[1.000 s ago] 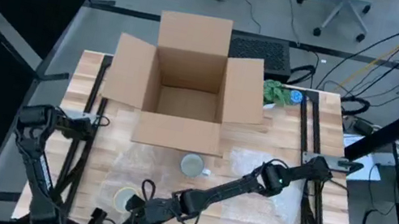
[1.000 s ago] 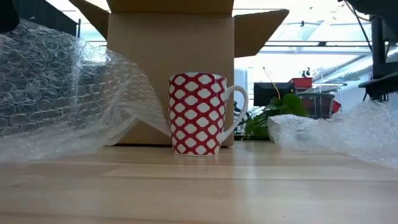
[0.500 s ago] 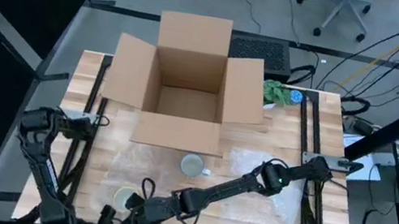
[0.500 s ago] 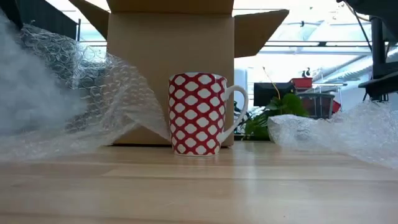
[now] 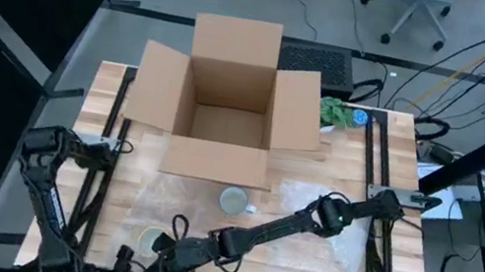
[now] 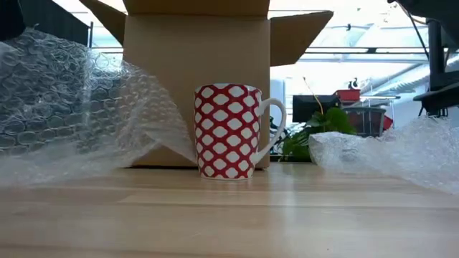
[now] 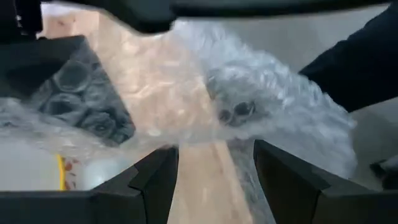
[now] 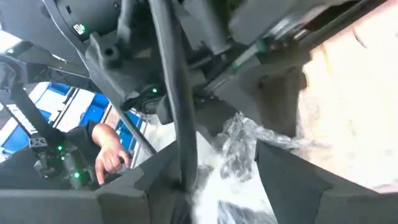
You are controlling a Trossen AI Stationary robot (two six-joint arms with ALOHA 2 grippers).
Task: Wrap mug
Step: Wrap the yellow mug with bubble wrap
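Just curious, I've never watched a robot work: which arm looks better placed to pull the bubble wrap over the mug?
Probably the right hand: it reaches across the bubble wrap, nearer the mug. The left hand sits at the table's edge.

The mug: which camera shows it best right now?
The low view: the mug stands upright in full side profile, red-and-white pattern and handle clear, in front of the box. The high view shows only its round rim from above. Neither wrist view clearly shows it.
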